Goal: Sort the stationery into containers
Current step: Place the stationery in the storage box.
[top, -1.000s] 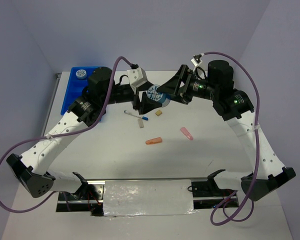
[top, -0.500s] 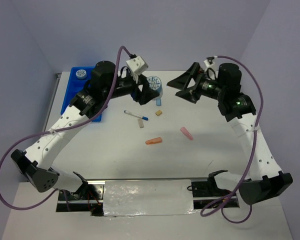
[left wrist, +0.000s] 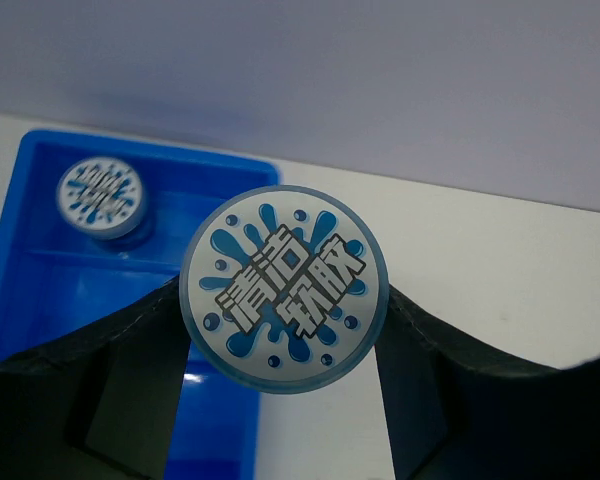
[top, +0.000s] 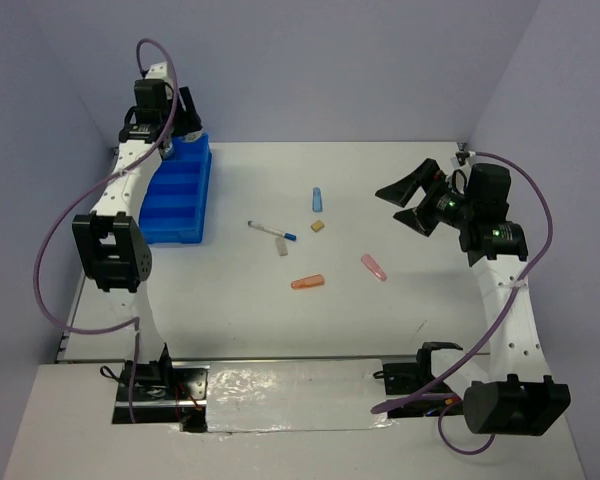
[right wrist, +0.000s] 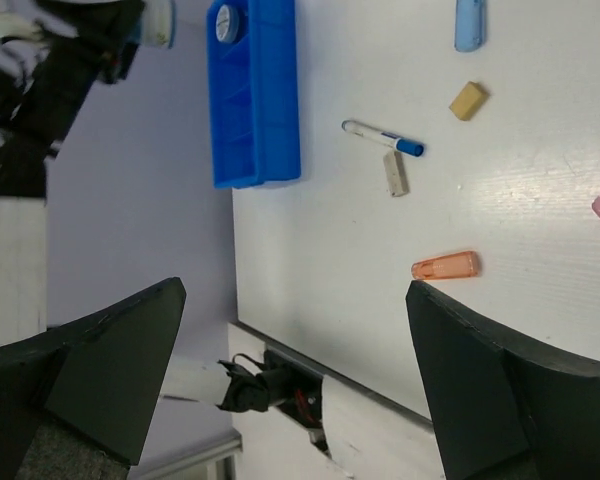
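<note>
My left gripper (left wrist: 282,290) is shut on a round blue-white tub of cleaning gel and holds it in the air over the far end of the bright blue tray (left wrist: 30,300). A second tub of cleaning gel stands in the tray's far compartment. In the top view the left gripper (top: 166,112) is high at the far left above the tray (top: 178,190). My right gripper (top: 412,200) is open and empty at the right. On the table lie a pen (top: 272,231), a light-blue stick (top: 318,198), a beige eraser (top: 318,226), a grey eraser (top: 282,247), an orange stick (top: 307,282) and a pink stick (top: 373,266).
The right wrist view shows the tray (right wrist: 255,90), the pen (right wrist: 382,138) and the orange stick (right wrist: 445,266) between its spread fingers (right wrist: 480,380). Walls stand close behind and beside the table. The tray lies along the table's left edge.
My left arm has swung from the table's middle up and left to the tray's far end with the tub of cleaning gel. My right gripper has let go of it and drawn back right.
</note>
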